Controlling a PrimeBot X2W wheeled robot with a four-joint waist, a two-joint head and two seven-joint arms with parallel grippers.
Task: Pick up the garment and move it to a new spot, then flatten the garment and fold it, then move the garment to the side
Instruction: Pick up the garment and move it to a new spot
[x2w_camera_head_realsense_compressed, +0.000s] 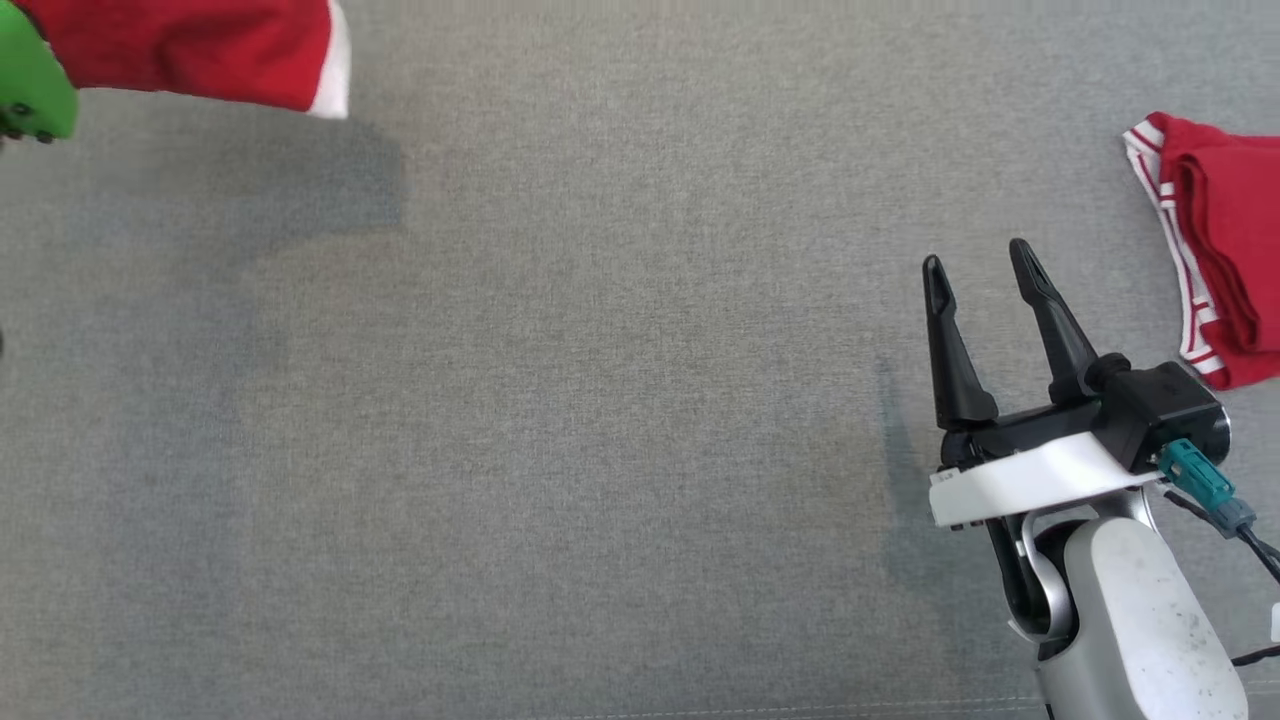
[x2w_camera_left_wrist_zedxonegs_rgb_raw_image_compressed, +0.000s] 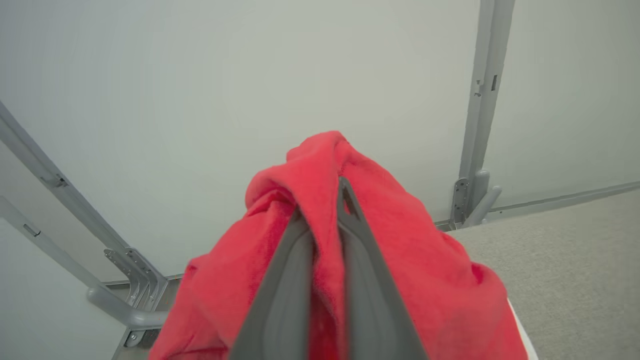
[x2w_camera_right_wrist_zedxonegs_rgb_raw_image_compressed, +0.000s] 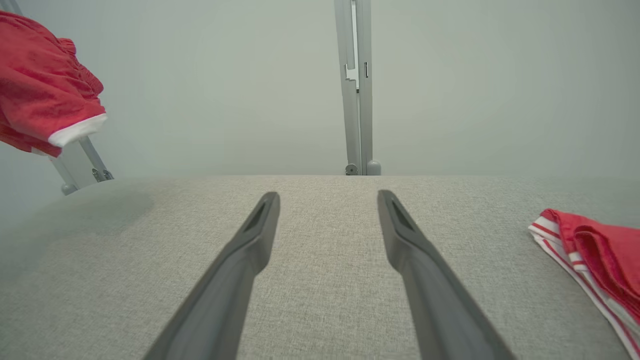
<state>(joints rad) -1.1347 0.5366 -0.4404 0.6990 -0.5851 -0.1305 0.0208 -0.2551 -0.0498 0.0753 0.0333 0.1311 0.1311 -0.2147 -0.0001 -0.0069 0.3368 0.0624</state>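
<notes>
A flat table covered in grey woven fabric (x2w_camera_head_realsense_compressed: 600, 400) spreads wide and mostly bare. Directly on it, at the right side, lies a folded red cloth garment with white-and-red striped trim (x2w_camera_head_realsense_compressed: 1230, 240), its striped edge facing the table's middle

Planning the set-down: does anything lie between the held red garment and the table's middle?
Nothing visible. The garment hangs from the left gripper over grey table; the folded striped cloth and right gripper sit far right.
</notes>
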